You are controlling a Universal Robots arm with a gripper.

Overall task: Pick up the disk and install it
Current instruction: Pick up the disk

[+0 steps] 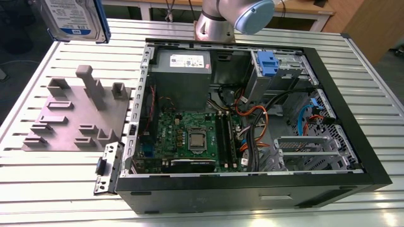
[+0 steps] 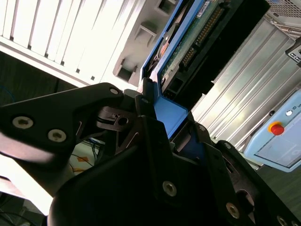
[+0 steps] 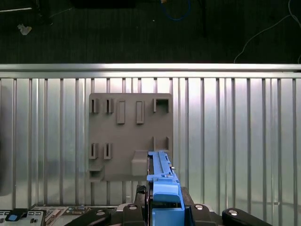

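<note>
Arm's gripper (image 3: 164,202) clamped on disk (image 1: 71,19) by its blue bracket, upper left of exterior view, over grey fixture plate (image 1: 75,113). Imo: keep clamp firm, disk square w/ PC case (image 1: 252,189), no tilt.

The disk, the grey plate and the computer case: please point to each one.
disk (image 1: 71,18), exterior view, on its white-and-blue label.
grey plate (image 3: 129,136), first wrist view, on its flat middle.
computer case (image 1: 252,189), exterior view, on its black outer wall.

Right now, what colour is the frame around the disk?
Blue. The frame around the disk shows best in the first wrist view.
</note>
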